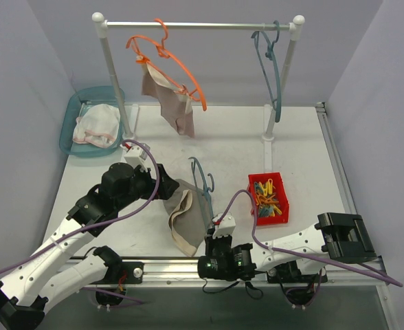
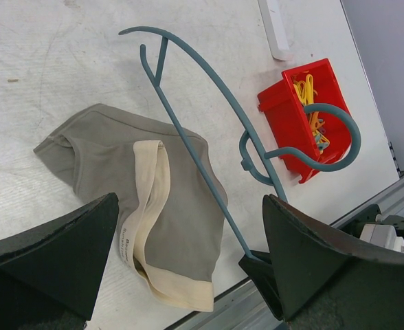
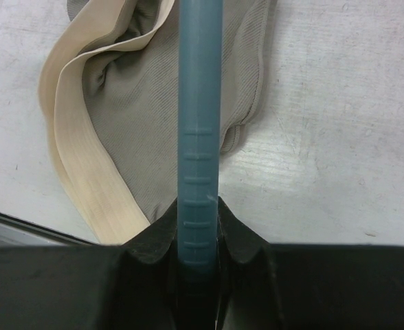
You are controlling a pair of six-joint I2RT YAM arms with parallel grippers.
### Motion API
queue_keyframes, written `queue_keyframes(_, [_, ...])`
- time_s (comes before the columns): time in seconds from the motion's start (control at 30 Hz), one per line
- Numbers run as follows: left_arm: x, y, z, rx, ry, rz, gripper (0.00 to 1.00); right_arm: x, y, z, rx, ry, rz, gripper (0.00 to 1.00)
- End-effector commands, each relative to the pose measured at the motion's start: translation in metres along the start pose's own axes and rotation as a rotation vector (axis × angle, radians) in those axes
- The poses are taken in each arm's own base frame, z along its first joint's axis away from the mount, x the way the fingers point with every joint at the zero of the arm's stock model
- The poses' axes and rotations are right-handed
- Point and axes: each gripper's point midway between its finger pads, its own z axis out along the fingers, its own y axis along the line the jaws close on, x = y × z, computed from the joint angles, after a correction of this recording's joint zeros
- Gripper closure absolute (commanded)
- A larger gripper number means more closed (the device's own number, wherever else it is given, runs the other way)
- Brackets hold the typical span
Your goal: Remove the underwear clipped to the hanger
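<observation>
A taupe-beige underwear (image 1: 186,218) with a cream waistband lies crumpled on the table near the front edge. It also shows in the left wrist view (image 2: 154,199) and the right wrist view (image 3: 140,103). A teal hanger (image 1: 202,180) is held above it, with no clip in sight on the cloth. My right gripper (image 1: 214,232) is shut on the end of the hanger's shoulder arm. My left gripper (image 1: 169,190) is open and empty, hovering above the underwear (image 2: 188,206). A second underwear (image 1: 169,96) hangs from an orange hanger (image 1: 171,58) on the rail.
A blue basket (image 1: 70,117) at the back left holds a white underwear (image 1: 97,126). A red bin (image 1: 277,182) of clips stands to the right of the hanger. Another teal hanger (image 1: 272,69) hangs on the rail (image 1: 202,25). The rack's posts stand at the back.
</observation>
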Motion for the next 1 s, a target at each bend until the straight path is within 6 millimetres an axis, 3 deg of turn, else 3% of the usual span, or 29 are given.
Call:
queue_keyframes(0.0, [-0.007,-0.010,-0.002,0.041,-0.021,-0.008,0.06,-0.018,0.002,0.000,0.010,-0.063,0.027,1.00])
queue_keyframes(0.3, [-0.001,-0.009,0.003,0.056,-0.026,-0.024,0.06,-0.033,0.004,-0.010,-0.034,-0.068,0.050,1.00])
queue_keyframes(0.47, [0.000,-0.006,-0.001,0.041,-0.029,-0.022,0.06,-0.053,-0.014,-0.020,-0.009,-0.099,0.052,1.00])
queue_keyframes(0.57, [-0.002,-0.003,-0.004,0.030,-0.041,-0.018,0.06,-0.079,-0.038,-0.025,0.068,-0.131,0.044,1.00])
queue_keyframes(0.6, [-0.002,-0.003,-0.004,0.029,-0.042,-0.018,0.06,-0.094,-0.038,-0.030,0.067,-0.133,0.028,1.00])
queue_keyframes(0.67, [-0.002,-0.003,-0.004,0.030,-0.041,-0.017,0.06,-0.114,-0.054,-0.024,0.131,-0.128,0.006,1.00])
queue_keyframes(0.77, [-0.001,-0.002,-0.005,0.033,-0.045,-0.017,0.06,-0.151,-0.059,-0.024,0.159,-0.135,-0.054,1.00])
queue_keyframes(0.97, [0.001,-0.001,-0.005,0.040,-0.051,-0.017,0.06,-0.245,-0.076,-0.031,0.270,-0.241,-0.178,1.00])
